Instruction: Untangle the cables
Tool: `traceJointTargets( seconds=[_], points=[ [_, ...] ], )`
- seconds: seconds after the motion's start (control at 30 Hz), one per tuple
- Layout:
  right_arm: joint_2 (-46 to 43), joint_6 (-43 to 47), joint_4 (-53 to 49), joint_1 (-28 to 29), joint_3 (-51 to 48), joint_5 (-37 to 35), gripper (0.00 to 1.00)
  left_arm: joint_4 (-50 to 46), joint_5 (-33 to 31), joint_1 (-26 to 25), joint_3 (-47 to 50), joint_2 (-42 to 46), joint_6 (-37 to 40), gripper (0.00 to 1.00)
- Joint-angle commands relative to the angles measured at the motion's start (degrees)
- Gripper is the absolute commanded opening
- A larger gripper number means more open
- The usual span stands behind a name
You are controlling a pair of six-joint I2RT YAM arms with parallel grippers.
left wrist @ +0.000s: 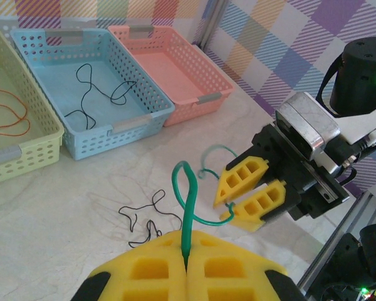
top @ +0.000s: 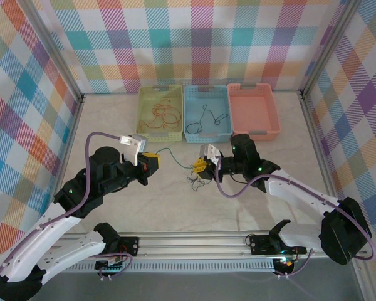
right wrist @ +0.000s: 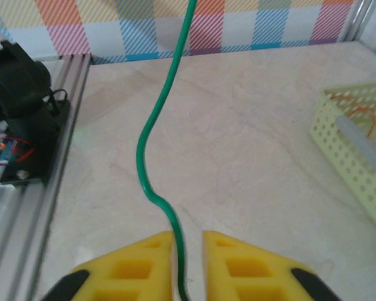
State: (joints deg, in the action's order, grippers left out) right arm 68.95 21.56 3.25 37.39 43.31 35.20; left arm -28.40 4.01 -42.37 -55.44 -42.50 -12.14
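Green cable [left wrist: 188, 213] pinched by left end effector [left wrist: 187, 254], right end effector [right wrist: 188, 243] barely apart

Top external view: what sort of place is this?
Probably a lab robot cell: plaid-printed panels wall the table on three sides, the left arm and right arm are bolted to an aluminium rail, and three plastic baskets stand in a row at the back.
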Motion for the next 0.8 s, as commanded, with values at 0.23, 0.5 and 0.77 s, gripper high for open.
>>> traceJointTargets(
  seconds=[0.23,0.5,0.77],
  points=[
    [-5.72,-25.69,13.35,0.23,2.69,-21.31,0.0,2.58,3.56,-0.25,6.26,4.51,-2.54,0.0],
    [-8.02,-47.53,21.79,-0.56,3.37,-31.48,0.0,7.65,8.41,-0.26,18.67,9.65,-8.4,0.0],
    [-4.15,-70.11,30.35,-0.56,5.96,-32.86,0.0,13.5,10.58,-0.18,21.82,4.99,-10.05,0.0]
  ],
)
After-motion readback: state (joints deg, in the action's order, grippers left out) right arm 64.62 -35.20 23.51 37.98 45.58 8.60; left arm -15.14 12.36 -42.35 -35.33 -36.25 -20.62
